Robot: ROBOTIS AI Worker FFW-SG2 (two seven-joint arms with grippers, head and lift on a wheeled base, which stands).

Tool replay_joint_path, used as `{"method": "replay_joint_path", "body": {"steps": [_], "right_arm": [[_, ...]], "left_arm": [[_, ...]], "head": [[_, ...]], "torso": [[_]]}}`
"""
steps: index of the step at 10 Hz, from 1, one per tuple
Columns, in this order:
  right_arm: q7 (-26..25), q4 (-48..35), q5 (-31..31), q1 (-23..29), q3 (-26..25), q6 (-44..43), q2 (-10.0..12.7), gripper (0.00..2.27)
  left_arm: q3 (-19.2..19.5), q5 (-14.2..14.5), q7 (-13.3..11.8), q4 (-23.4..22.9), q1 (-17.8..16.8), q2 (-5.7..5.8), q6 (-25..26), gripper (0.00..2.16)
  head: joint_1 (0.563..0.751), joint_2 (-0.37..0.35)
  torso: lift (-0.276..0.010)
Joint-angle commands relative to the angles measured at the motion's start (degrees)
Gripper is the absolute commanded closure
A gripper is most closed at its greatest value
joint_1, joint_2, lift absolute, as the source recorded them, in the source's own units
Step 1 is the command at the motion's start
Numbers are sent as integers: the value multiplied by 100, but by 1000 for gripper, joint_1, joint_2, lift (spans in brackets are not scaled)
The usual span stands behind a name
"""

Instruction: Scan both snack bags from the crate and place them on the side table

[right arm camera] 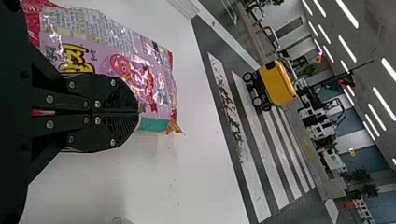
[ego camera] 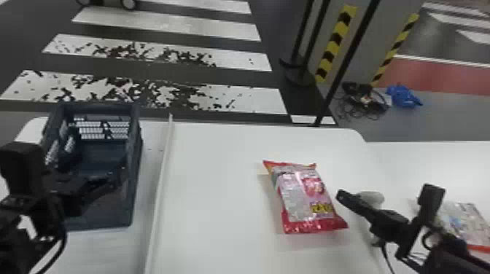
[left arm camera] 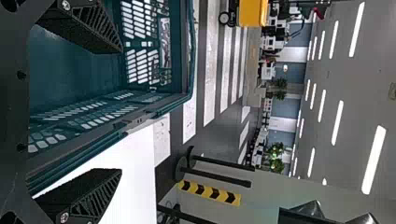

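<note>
The pink snack bag [ego camera: 305, 198] lies between crate [ego camera: 135, 156] and table's [ego camera: 342, 145] right edge, left fingers [ego camera: 104, 180] spread, right fingers [ego camera: 346, 198] closed.

We can't see all of the crate [ego camera: 137, 153], because the left arm [ego camera: 31, 204] covers some of it. The left hand [ego camera: 116, 175] looks so dark in there that its tips are hard to make out. In the right wrist view, the right hand [ego camera: 341, 195] hides part of the red snack bag [ego camera: 304, 198]. The picture's edge cuts off the other snack bag [ego camera: 463, 218] and the side counter [ego camera: 430, 164] in the head view.
</note>
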Motion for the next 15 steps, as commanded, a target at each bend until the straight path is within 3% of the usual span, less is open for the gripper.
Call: {"method": "replay_joint_path", "body": {"steps": [1,4,12,15], "right_arm": [[0,207,283,-48,-36,-96,-25,2209],[18,418,520,-75,-45,-149,-42,2209],[71,400,406,66,-53,-113,-7,2209],[62,84,406,-22,-308,-96,-7,2206]], "left_arm": [[0,2,-1,8,-1,7,-16,87],[0,2,-1,8,-1,7,2,87],[0,2,-1,8,8,7,2,87],[0,2,8,8,8,7,2,87]], "head": [[695,-225],[695,-236],[695,-234],[695,-240]], "torso": [[-98],[-98],[-98],[-98]]}}
